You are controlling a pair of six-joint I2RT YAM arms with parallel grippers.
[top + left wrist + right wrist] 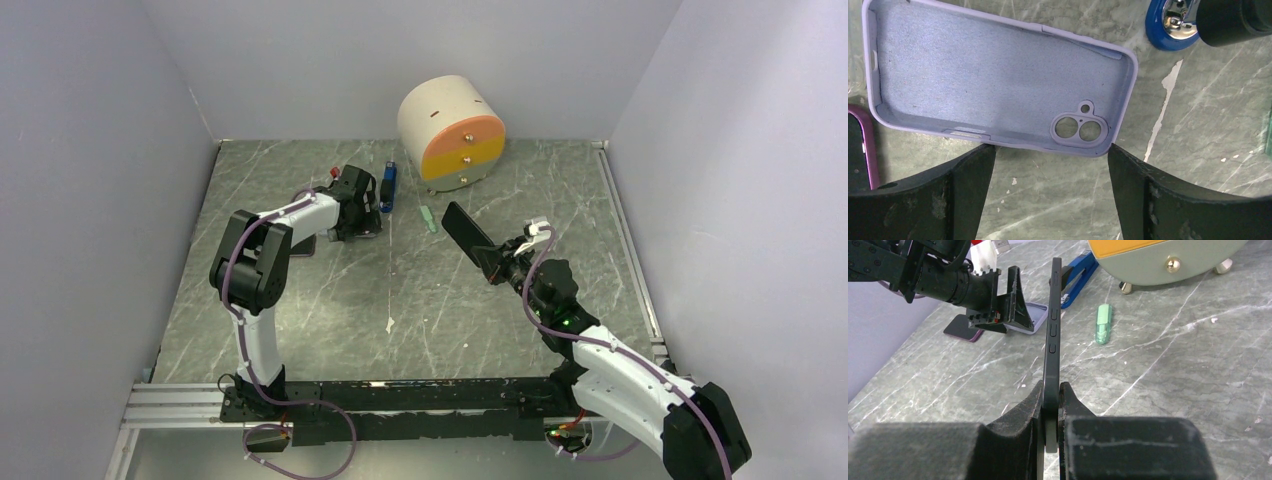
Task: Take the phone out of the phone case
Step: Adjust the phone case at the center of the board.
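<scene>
Two parts: right fingers clench the black phone edge-on, frame centre; empty lilac phone case lies crosswise just above spread left fingers.

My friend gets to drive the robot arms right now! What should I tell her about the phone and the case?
Grippers: the right gripper is shut on the thin black phone, holding it on edge above the table. The left gripper is open beside the long edge of the soft lilac phone case, holding nothing.
Case: empty, lying inside-up on the grey marble table.
Done: the phone is out of the case.
Left: probably just setting the phone down gently, away from the case.
</scene>
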